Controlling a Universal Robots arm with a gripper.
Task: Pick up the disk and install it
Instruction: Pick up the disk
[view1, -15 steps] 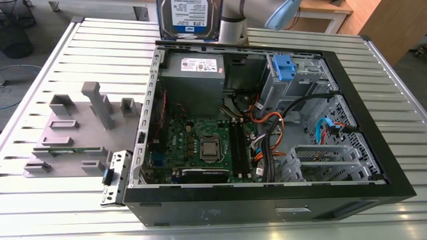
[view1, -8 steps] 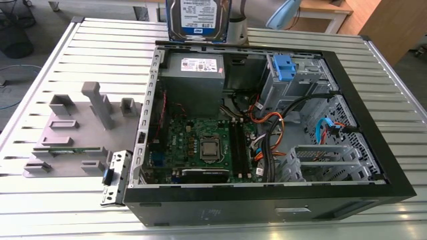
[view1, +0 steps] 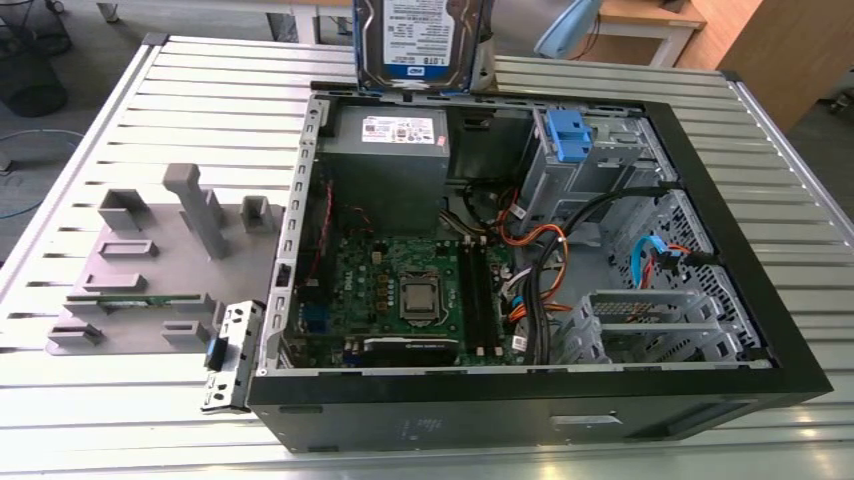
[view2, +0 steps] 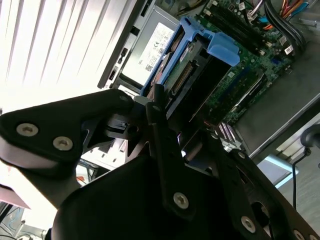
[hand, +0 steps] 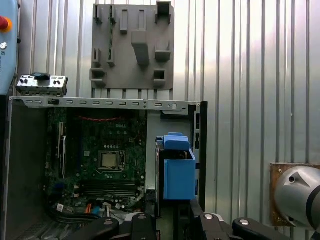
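A ribbed aluminium table (view1: 781, 150) of long parallel slats carries one open black computer case (view1: 534, 412) lying on its side. At about 9 o'clock from the case in the exterior view sits one matte grey fixture plate (view1: 147, 250) with blocky posts and pockets. Inside the case there is one grey metal power supply box (view1: 387, 150) with a white sticker, one green motherboard (view1: 400, 290), one bare blue plastic clip (view1: 571, 135) in the perforated metal bay, and a bundle of orange, black and blue cables (view1: 561, 260). The one disk (view1: 416, 40), flat silver-grey metal with a white-and-blue label, hangs upright in the air at 12 o'clock over the case's edge, just above the power supply box. In both wrist views the gripper (hand: 175, 221) points down at the open case, and its black, screw-studded fingers (view2: 162, 145) are clamped on the disk (view2: 190, 70) from either side. The disk's blue side rail (hand: 178, 175) juts out beyond the fingertips.
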